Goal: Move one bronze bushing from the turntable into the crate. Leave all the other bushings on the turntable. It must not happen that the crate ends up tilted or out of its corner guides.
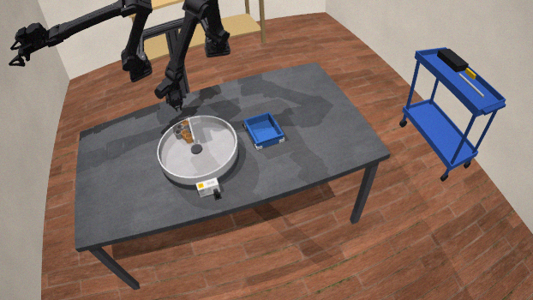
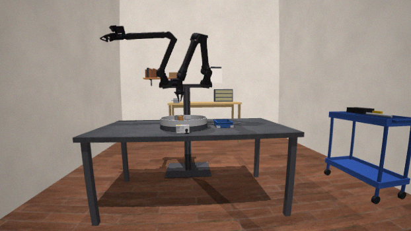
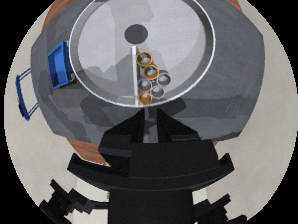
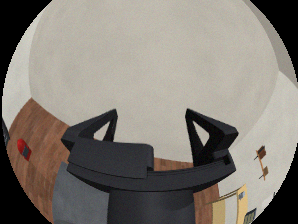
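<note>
The dark grey table [image 1: 321, 150] [image 2: 115, 133] [image 3: 235, 75] [image 4: 80, 190] stood level, with the blue cart [image 1: 484, 105] [image 2: 382, 152] [image 3: 22, 95] off to the crate's side of it, well apart.

Round white-walled turntable [image 1: 172, 171] [image 2: 183, 125] [image 3: 170, 30] sat flat on the table. Right gripper [image 1: 11, 57] [image 2: 102, 38] [image 4: 151, 110] was spread wide, nothing in it, high up and well away from the turntable. Left gripper [image 1: 177, 108] [image 2: 179, 99] [image 3: 150, 111] pointed down above the turntable's rim zone, near the bushings; its fingers were a narrow gap apart, gripping nothing.

Blue crate [image 1: 269, 142] [image 2: 223, 125] [image 3: 59, 67] sat beside the turntable, not touching it, upright, no bushing inside. White control box [image 1: 207, 188] [image 2: 182, 129] was at the turntable's edge, on the side away from the arms.

Thin white divider [image 1: 191, 129] [image 3: 134, 75] ran from near the dark hub [image 1: 196, 148] [image 3: 136, 34] out to the rim. Three bronze bushings [image 1: 186, 136] [image 2: 180, 117] [image 3: 151, 78] and three grey bushings [image 1: 178, 132] [image 3: 170, 79] were clustered on one side of it, all on the turntable. Light corner guides [image 1: 281, 140] [image 2: 219, 126] showed at the crate's corners; crate looked seated between them.
</note>
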